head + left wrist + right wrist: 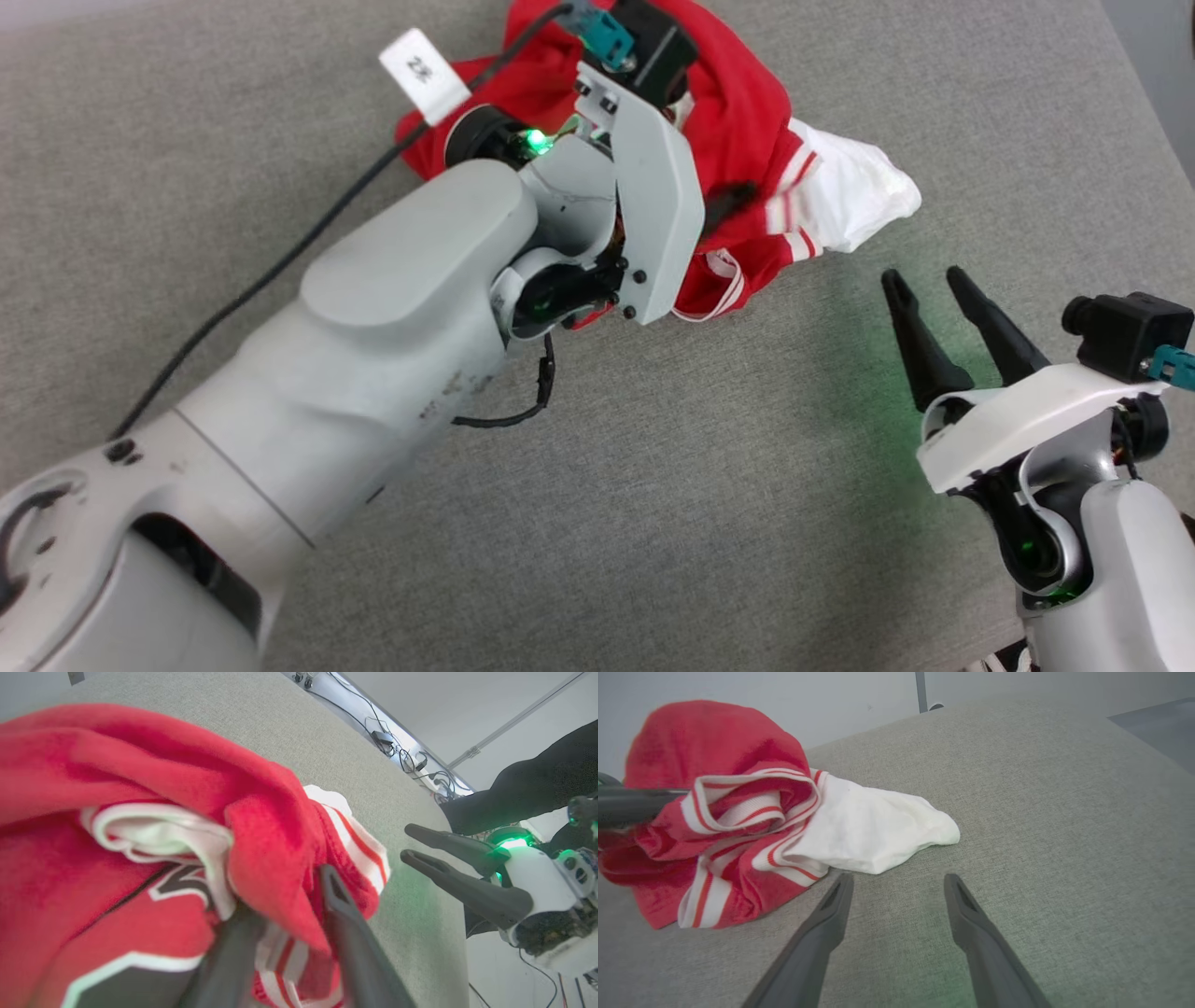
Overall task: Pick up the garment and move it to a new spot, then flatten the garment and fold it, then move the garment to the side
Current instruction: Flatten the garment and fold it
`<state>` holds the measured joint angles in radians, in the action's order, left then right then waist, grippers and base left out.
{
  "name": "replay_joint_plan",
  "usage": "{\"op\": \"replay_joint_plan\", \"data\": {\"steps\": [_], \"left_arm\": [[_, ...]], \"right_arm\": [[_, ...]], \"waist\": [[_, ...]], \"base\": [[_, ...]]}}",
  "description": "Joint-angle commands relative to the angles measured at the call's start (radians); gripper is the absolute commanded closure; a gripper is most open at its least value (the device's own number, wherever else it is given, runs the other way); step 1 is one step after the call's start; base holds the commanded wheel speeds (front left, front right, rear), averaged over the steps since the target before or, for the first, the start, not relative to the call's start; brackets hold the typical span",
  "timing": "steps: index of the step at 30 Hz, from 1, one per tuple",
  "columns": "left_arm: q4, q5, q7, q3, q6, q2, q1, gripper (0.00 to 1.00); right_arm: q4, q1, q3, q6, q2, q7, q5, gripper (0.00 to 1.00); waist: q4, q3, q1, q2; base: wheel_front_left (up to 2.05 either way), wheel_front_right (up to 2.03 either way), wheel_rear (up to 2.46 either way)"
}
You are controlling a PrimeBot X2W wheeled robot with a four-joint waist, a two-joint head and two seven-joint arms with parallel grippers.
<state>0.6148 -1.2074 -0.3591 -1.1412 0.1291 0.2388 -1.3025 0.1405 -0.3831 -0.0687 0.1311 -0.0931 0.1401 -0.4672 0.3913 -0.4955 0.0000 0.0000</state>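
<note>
1. Surface [653,523]: grey woven fabric covering, flat, spanning most of the head view; faint green tint on one patch [868,373] toward its right side.
2. Floor strip [1153,56]: plain grey, beyond the surface's far right edge.
3. Cables [397,746]: dark, tangled, lying on pale floor past the surface's edge, left wrist view.
4. Wall [784,700]: pale, unmarked, behind the surface.
5. Post [920,690]: dark, upright, at the surface's far edge.

Tips of my left gripper [285,896] sink into folds of the garment [117,765], so the grip's hidden. My forearm [373,308] covers its middle.
</note>
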Motion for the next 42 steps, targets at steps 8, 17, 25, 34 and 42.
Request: {"op": "replay_joint_plan", "data": {"steps": [8, 17, 25, 34, 42], "left_arm": [[-0.135, -0.18, -0.048, -0.013, 0.002, 0.057, -0.057, 0.0], [-0.2, -0.243, -0.085, -0.018, 0.002, 0.134, -0.106, 0.0], [-0.117, -0.22, -0.05, -0.064, 0.002, 0.115, -0.102, 0.0], [-0.053, -0.218, -0.024, -0.093, 0.002, 0.111, -0.107, 0.0], [-0.003, -0.217, -0.001, -0.106, 0.002, 0.088, -0.112, 0.0]], "right_arm": [[0.004, 0.01, 0.042, -0.001, -0.033, 0.007, 0.011, 0.0], [-0.03, 0.027, 0.055, -0.001, -0.034, 0.042, 0.027, 0.0], [-0.037, 0.025, 0.04, -0.001, -0.022, 0.038, 0.018, 0.0], [-0.011, 0.018, 0.012, -0.001, -0.006, 0.015, 0.004, 0.0], [0.011, 0.002, -0.013, -0.001, -0.002, 0.0, -0.008, 0.0]], "waist": [[-0.098, 0.058, 0.0, 0.0], [-0.133, 0.09, 0.0, 0.0], [-0.093, 0.064, 0.0, 0.0], [-0.044, 0.039, 0.0, 0.0], [-0.013, 0.026, 0.0, 0.0]], "base": [[0.0, 0.0, 0.0], [0.0, 0.0, 0.0], [0.0, 0.0, 0.0], [0.0, 0.0, 0.0], [0.0, 0.0, 0.0]]}}
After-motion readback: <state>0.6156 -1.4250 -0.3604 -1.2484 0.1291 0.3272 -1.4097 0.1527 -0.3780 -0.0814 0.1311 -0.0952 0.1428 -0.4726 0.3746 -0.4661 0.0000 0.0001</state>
